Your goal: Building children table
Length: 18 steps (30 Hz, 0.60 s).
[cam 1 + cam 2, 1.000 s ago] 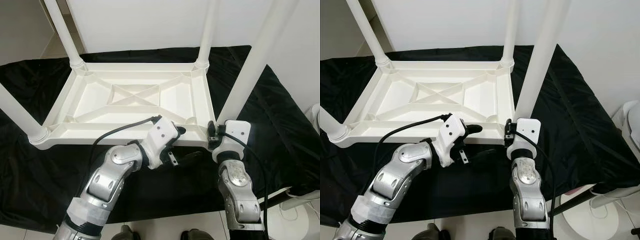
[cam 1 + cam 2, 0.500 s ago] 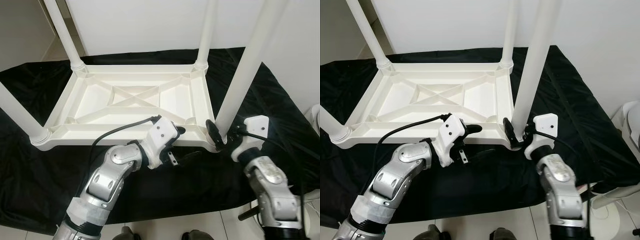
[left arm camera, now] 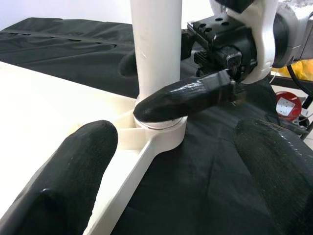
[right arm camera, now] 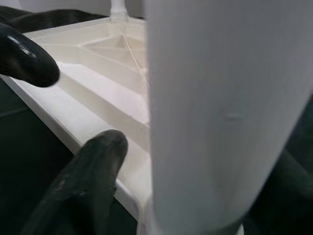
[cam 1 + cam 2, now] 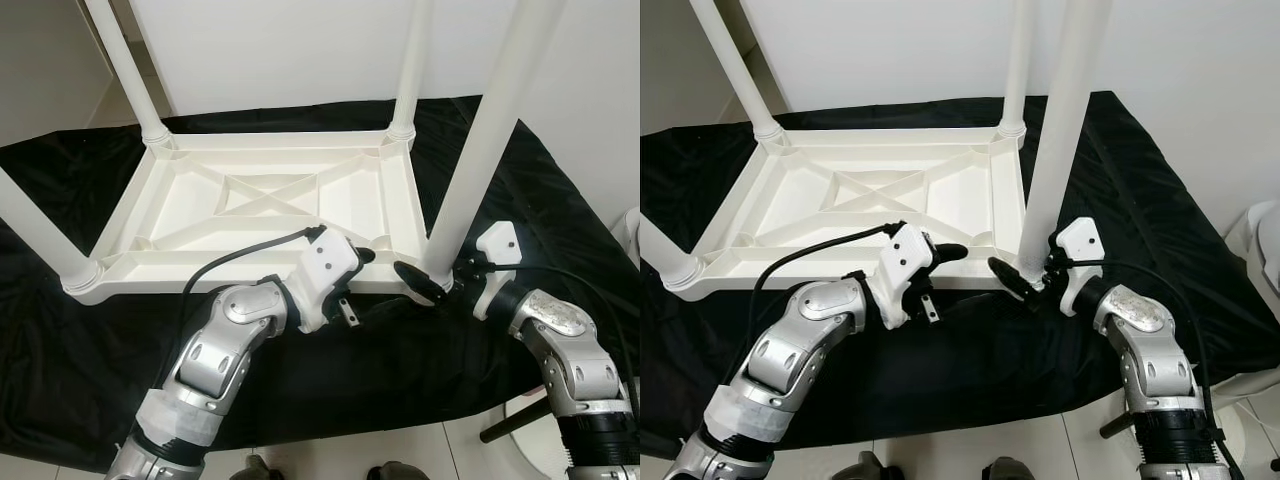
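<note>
The right hand (image 5: 432, 285) has swung out rightward around the near-right leg (image 5: 480, 150), its fingers now pointing left.

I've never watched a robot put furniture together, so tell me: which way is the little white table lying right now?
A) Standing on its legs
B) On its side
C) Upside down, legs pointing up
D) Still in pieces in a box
C: the white table shows its ribbed underside on the black cloth, its legs rising upward, the right gripper at the base of the near right leg.

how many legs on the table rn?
4. Far-left leg, far-right leg, near-left leg, and near-right leg, with the right gripper at its base. All stand in corner sockets of the upturned tabletop.
</note>
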Motion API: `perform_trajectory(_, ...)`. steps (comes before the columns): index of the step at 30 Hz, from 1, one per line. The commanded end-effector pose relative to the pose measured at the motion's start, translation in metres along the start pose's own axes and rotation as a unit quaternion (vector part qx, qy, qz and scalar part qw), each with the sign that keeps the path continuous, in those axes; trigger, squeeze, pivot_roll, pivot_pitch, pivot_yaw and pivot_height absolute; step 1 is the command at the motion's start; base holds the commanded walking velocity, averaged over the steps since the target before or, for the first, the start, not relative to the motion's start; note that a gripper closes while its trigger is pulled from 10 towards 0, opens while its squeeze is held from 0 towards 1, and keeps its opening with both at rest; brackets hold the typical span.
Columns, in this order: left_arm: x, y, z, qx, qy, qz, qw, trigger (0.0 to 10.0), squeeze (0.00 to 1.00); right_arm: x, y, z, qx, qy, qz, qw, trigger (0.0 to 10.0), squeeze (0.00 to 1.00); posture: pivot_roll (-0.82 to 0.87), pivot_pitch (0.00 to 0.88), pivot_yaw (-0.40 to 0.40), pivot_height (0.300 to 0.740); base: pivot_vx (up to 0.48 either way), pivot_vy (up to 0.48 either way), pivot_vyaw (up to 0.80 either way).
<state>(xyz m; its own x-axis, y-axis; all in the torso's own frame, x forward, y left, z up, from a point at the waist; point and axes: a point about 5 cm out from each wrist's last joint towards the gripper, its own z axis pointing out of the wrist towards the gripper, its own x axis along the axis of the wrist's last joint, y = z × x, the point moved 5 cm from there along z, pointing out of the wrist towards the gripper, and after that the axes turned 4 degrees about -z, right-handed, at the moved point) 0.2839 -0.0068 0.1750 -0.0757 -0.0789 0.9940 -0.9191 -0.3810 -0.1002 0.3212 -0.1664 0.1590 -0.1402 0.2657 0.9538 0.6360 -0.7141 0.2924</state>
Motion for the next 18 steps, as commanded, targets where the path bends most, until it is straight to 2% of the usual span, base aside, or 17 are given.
perform_trajectory(1, -0.003, -0.008, -0.002, 0.026, -0.005, -0.002, 1.000, 10.0, 0.00, -0.006, -0.003, 0.001, 0.009, -0.010, -0.006, 1.000, 0.0, 0.00, -0.16, 0.058, 0.076, 0.740, 0.000, 0.000, 0.00)
perform_trajectory(6, -0.002, -0.013, -0.003, 0.025, -0.010, 0.008, 1.000, 10.0, 0.00, -0.013, -0.001, -0.002, 0.003, -0.006, 0.019, 1.000, 0.0, 0.00, -0.16, 0.074, 0.080, 0.740, 0.000, 0.000, 0.00)
perform_trajectory(10, -0.002, -0.014, -0.004, 0.025, -0.011, 0.008, 1.000, 10.0, 0.00, -0.013, 0.000, -0.002, -0.003, -0.003, 0.022, 1.000, 0.0, 0.00, -0.16, 0.074, 0.080, 0.740, 0.000, 0.000, 0.00)
perform_trajectory(11, -0.004, -0.013, -0.005, 0.022, -0.014, 0.010, 1.000, 10.0, 0.00, -0.008, 0.006, -0.001, -0.062, 0.017, 0.031, 0.997, 10.0, 0.00, -0.17, 0.078, 0.081, 0.740, 0.000, 0.000, 0.00)
perform_trajectory(13, -0.004, -0.013, -0.005, 0.022, -0.014, 0.010, 1.000, 10.0, 0.00, -0.008, 0.006, -0.001, -0.062, 0.017, 0.031, 0.997, 10.0, 0.00, -0.17, 0.078, 0.081, 0.740, 0.000, 0.000, 0.00)
perform_trajectory(14, -0.006, -0.012, -0.005, 0.022, -0.017, 0.009, 1.000, 10.0, 0.00, -0.007, 0.014, 0.000, -0.144, 0.028, 0.041, 0.988, 10.0, 0.00, -0.16, 0.084, 0.086, 0.740, 0.000, 0.000, 0.00)
perform_trajectory(18, -0.006, -0.012, -0.004, 0.024, -0.017, 0.008, 1.000, 10.0, 0.00, -0.010, 0.014, 0.001, -0.186, 0.025, 0.053, 0.981, 10.0, 0.00, -0.16, 0.087, 0.087, 0.740, 0.000, 0.000, 0.00)
